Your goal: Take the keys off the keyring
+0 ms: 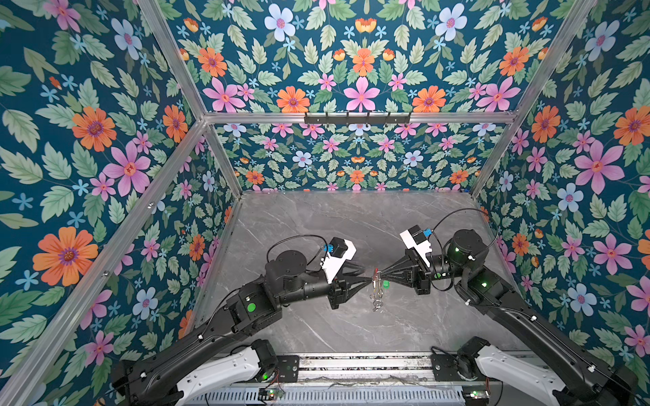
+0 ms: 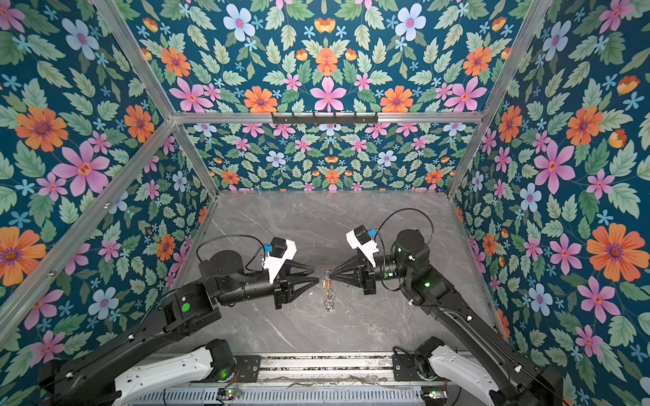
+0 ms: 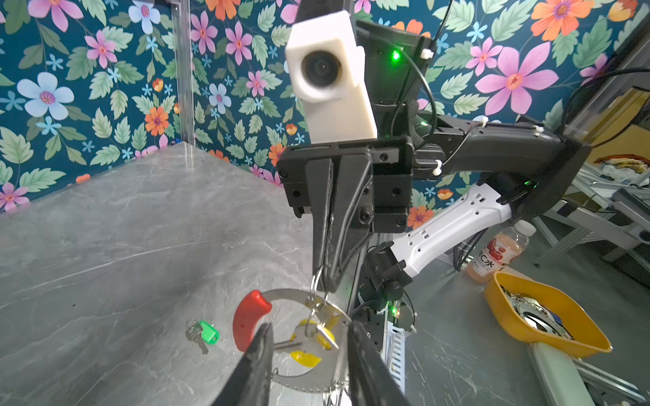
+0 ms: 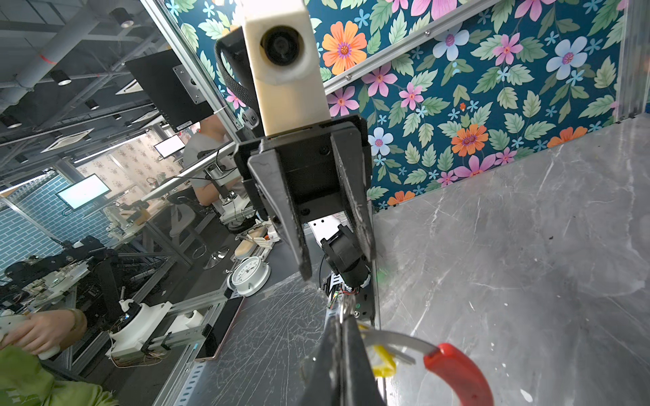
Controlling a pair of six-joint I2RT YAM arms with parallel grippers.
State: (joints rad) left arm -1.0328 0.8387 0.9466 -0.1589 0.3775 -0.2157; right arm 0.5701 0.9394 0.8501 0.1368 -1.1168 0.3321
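Observation:
The keyring, a grey hoop with a red arc, hangs above the table between both grippers, edge-on in both top views. My right gripper is shut on the keyring, pinching a small silver split ring at its rim. The yellow-tagged key dangles inside the hoop. My left gripper is open, its fingers standing either side of the hoop and holding nothing. The green-tagged key lies loose on the grey marble table.
Floral walls with aluminium posts enclose the table on three sides. A metal rail runs along the front edge between the arm bases. Beyond the table's edge, the left wrist view shows a yellow bin and a drink bottle.

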